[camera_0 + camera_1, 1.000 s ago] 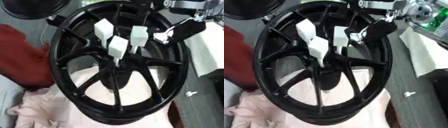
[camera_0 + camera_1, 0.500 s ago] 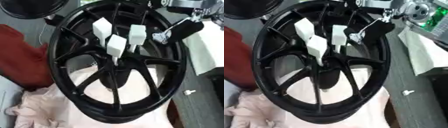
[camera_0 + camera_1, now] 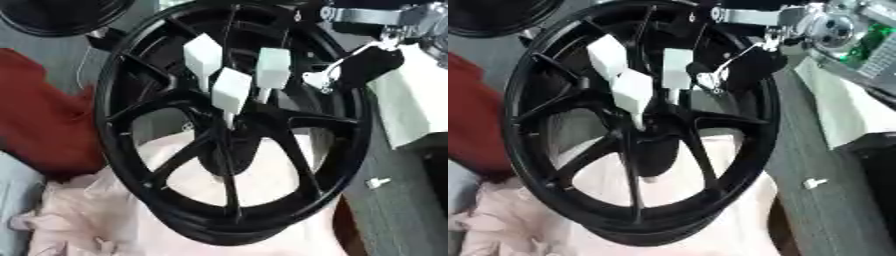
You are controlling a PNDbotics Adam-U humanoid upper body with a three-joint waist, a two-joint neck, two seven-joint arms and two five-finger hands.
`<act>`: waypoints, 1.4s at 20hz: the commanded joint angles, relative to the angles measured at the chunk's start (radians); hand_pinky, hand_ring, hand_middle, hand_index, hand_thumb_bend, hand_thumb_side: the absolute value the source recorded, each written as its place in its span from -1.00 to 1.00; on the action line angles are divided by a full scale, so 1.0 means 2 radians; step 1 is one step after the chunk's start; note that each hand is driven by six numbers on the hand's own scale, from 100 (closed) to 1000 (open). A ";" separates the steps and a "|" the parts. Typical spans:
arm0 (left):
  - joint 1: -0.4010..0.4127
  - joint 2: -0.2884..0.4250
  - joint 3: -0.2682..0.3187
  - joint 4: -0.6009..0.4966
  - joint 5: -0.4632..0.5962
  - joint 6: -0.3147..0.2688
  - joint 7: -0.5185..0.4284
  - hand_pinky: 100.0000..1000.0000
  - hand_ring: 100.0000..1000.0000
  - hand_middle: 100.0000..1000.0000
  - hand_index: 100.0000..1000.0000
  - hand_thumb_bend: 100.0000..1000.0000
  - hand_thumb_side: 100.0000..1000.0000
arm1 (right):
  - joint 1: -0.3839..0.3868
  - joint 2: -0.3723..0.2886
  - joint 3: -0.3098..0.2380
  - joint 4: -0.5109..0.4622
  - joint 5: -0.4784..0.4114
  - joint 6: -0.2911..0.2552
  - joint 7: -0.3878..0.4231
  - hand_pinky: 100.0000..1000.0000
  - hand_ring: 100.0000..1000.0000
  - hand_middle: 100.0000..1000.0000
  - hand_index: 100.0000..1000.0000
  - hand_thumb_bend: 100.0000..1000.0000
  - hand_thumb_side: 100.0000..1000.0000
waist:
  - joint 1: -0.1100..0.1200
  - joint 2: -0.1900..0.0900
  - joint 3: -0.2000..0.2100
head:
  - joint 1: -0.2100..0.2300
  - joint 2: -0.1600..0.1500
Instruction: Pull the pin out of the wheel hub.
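Wheel hub [image 3: 229, 165] taken as landmark throughout. It is a black spoked wheel, standing tilted on pale pink cloth [image 3: 79, 220]. Nearest the camera, the cloth bunches under the hub's lower rim. A small white loose piece [image 3: 377, 182] lies on the grey counter [image 3: 398, 215] to the hub's lower right, well apart from it.

Three white block-headed pins [image 3: 232, 91] stand up from the hub's centre, stems down among the spokes. All three seated; none pulled yet.

Change over the last second: right hand [image 3: 367, 67] has barely moved and still sits over the hub's upper-right rim, near the rightmost pin [image 3: 272, 69] but not touching it. Fingers look wide open and hold nothing, though detail is poor. Judged: approach phase, grasp still to come.

Left hand not visible.

Room: open above the pin heads for an upward pull. Spokes and neighbouring pins crowd the rightmost pin's left. Red cloth [image 3: 39, 125] lies left of the hub, white sheet [image 3: 411, 115] right, second dark wheel [image 3: 61, 15] beyond its upper left.
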 commanded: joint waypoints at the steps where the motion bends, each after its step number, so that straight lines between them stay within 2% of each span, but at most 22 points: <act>1: -0.002 0.011 0.001 -0.011 -0.005 0.000 -0.001 0.33 0.09 -0.12 0.35 -1.00 0.56 | -0.001 -0.009 -0.009 -0.003 0.000 -0.003 0.003 0.99 1.00 0.76 0.93 -1.00 -0.59 | 0.001 -0.002 -0.003 | 0.001 -0.003; 12: -0.003 0.010 0.000 -0.011 -0.007 0.002 -0.003 0.33 0.10 -0.12 0.35 -1.00 0.57 | -0.002 -0.004 -0.014 -0.003 0.005 -0.003 -0.005 1.00 1.00 0.79 0.95 -1.00 -0.67 | -0.001 0.000 -0.006 | 0.002 -0.007; 18: -0.002 0.010 0.000 -0.011 -0.008 0.004 -0.004 0.33 0.10 -0.12 0.35 -1.00 0.58 | -0.006 0.000 -0.019 -0.003 0.008 0.000 -0.013 1.00 1.00 0.79 0.96 -1.00 -0.62 | -0.003 0.001 -0.006 | 0.004 -0.010; 28: -0.003 0.010 0.000 -0.011 -0.011 0.006 -0.005 0.33 0.10 -0.12 0.35 -1.00 0.60 | -0.020 0.012 -0.010 -0.003 0.013 0.014 -0.006 1.00 1.00 0.79 0.96 -1.00 -0.52 | -0.005 0.005 -0.004 | 0.003 -0.011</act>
